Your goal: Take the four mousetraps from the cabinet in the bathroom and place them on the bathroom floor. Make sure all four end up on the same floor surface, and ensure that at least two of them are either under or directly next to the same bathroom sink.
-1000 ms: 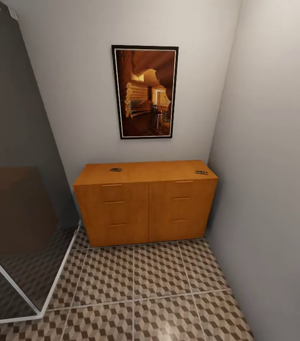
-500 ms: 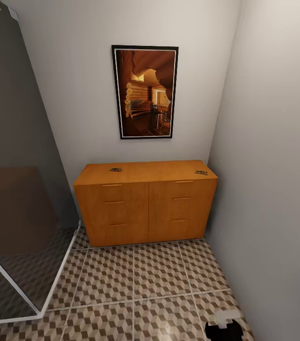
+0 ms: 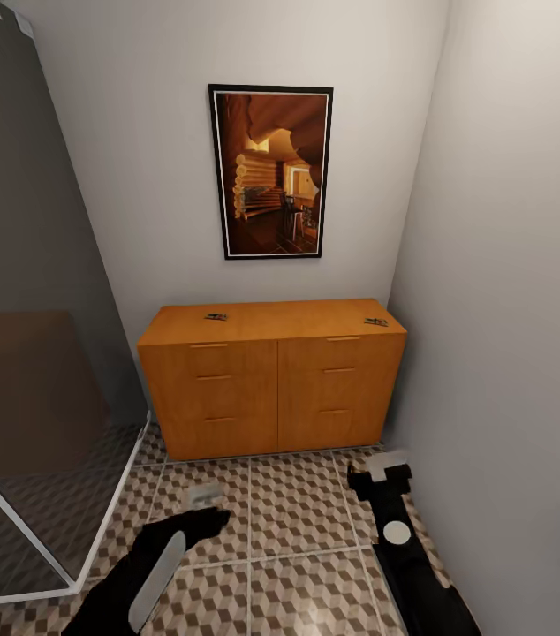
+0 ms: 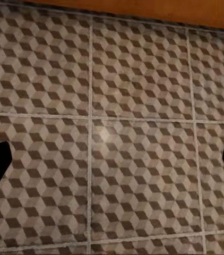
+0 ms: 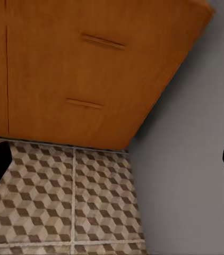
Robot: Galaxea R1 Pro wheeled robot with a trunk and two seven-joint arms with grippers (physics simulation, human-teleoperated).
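Both grippers are standing spread apart and holding nothing: the left gripper (image 3: pixel 204 500) and the right gripper (image 3: pixel 384 470) are hovering over the bathroom floor (image 3: pixel 298 503). Ahead, the cabinet (image 3: pixel 271 380) is showing its drawers closed. Two mousetraps are lying on its top, well apart: one (image 3: pixel 216 316) near the left end, one (image 3: pixel 375 321) at the right end.

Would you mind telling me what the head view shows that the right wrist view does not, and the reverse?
The head view alone shows the cabinet's flat top with two small mousetraps, the framed picture, the glass shower panel and both grippers, left and right. The right wrist view adds a close look at the foot of the cabinet's right corner. Both share the cabinet front, drawer handles, bathroom floor and grey wall.
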